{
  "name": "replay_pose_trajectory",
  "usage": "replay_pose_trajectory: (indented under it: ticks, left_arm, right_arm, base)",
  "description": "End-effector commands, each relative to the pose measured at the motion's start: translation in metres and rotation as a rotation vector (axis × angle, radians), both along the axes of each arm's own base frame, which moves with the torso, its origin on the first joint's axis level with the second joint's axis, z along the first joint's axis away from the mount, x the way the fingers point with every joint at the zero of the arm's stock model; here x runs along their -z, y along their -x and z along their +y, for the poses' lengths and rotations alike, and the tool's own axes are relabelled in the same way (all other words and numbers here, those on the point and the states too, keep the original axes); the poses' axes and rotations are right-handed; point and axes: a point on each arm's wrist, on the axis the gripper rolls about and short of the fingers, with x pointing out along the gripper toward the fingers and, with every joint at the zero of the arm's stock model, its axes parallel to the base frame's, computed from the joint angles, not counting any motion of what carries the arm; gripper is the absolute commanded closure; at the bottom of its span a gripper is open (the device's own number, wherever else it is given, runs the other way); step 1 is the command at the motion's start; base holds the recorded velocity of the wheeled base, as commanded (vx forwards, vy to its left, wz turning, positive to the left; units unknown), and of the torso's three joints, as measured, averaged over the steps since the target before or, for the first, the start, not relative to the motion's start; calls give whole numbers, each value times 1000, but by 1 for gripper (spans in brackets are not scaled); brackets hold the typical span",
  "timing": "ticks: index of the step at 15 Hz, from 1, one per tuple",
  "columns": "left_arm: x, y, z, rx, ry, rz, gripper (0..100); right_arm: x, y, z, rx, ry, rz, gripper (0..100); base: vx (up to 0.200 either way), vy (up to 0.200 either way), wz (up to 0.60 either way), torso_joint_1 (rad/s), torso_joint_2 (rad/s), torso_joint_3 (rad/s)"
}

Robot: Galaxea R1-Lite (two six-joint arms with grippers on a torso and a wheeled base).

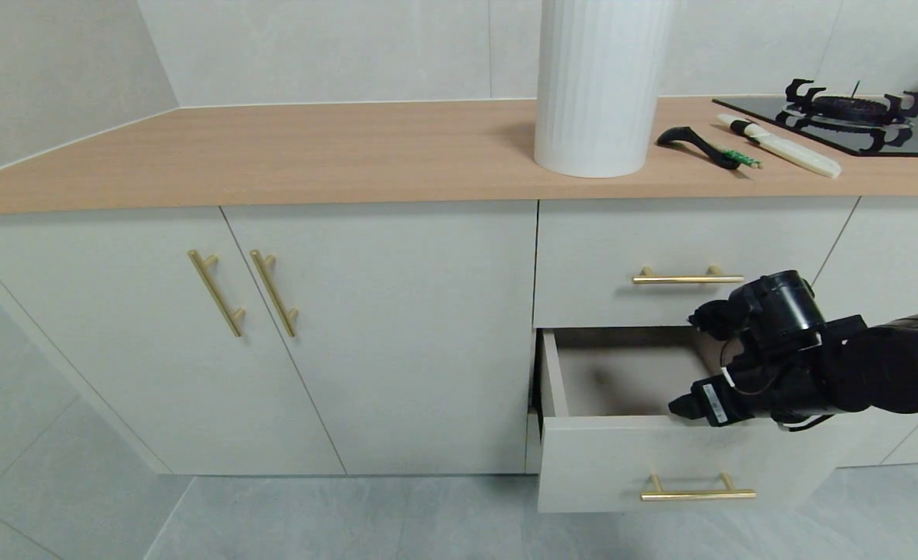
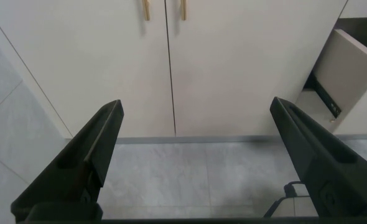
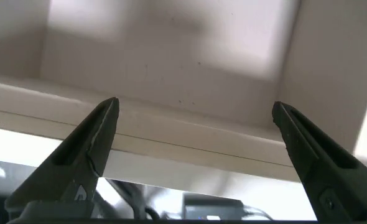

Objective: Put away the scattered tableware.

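Right gripper (image 1: 691, 362): fingers spread wide, held over the front rim of the open drawer (image 1: 622, 459), towards its right side.
Left gripper (image 2: 196, 104): fingers spread wide, low over the floor tiles (image 2: 190, 180) in front of the two cabinet doors (image 2: 171, 62).
Tableware: three pieces on the countertop (image 1: 311, 155) near its front edge, between the white ribbed canister (image 1: 599, 85) and the hob (image 1: 856, 117). They are one black utensil (image 1: 692, 142), one cream utensil (image 1: 786, 146) and one small green piece (image 1: 743, 159) touching the black one's end.
Drawers: two, with the upper drawer (image 1: 684, 249) shut and the lower one pulled out.
Gold handles: four.
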Motion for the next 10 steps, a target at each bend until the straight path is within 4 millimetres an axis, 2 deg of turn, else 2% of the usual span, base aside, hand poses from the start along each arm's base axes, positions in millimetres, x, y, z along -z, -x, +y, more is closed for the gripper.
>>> replay_pose_trajectory:
  ticks: [1,10]
  left_arm:
    - [0,0,0,-1,0,2,0]
    - [0,0,0,1,0,1,0]
  right_arm:
    - [-6,5,-1,-12,9,1,0]
    - [-5,36,-4,-120,136,214,0]
  base:
    - [0,0,0,0,0,0]
    - [0,0,0,0,0,0]
